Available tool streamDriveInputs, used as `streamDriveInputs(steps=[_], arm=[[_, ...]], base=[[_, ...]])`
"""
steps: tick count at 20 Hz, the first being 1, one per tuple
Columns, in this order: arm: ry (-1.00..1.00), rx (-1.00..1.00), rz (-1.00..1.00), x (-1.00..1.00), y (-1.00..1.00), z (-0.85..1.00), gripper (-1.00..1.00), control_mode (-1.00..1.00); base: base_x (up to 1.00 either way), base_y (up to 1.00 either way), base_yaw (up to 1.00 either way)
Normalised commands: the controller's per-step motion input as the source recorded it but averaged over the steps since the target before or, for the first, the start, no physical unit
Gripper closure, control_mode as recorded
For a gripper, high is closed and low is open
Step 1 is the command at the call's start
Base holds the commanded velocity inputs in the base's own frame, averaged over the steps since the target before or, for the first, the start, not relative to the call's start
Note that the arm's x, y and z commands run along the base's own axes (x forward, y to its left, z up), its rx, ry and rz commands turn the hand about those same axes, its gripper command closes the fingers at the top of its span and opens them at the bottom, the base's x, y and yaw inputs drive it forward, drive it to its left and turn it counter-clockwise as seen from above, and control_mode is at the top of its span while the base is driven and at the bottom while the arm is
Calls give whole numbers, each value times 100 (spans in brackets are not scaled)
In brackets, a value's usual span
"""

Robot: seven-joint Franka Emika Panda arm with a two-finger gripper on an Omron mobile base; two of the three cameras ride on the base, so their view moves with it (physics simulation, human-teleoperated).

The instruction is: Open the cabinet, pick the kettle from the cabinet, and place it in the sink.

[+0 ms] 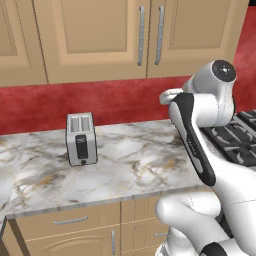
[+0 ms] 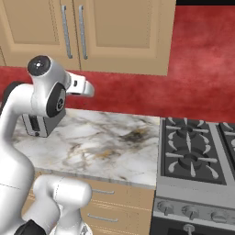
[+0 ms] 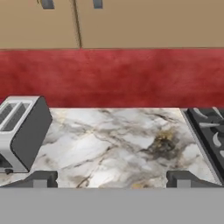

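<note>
Pincer (image 3: 111, 178) gapes wide over bare marble tabletop (image 3: 118, 144), between toaster (image 3: 19, 131) and stove (image 3: 210, 131); cabinet (image 1: 150, 35) doors shut.

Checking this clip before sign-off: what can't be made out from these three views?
- Cabinet: the cabinet doors are shut in both base views, so its contents are hidden.
- Cabinet handles: cut off by the top edge of the hand view.
- Toaster: mostly hidden behind the arm in the right base view.
- Stove: partly covered by the arm in the left base view.
- Gripper: fingertips stand wide apart, nothing between them.
</note>
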Motion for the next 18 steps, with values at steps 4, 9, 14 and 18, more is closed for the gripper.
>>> streamDriveInputs(steps=[4,9,14,18], arm=[[-7,0,0,2,4,38,-100,-100],[-1,0,0,7,3,38,-100,-100],[-6,0,0,12,1,34,-100,-100],[-6,0,0,14,2,30,-100,-100]], base=[[0,0,0],[0,0,0],[0,0,0],[0,0,0]])
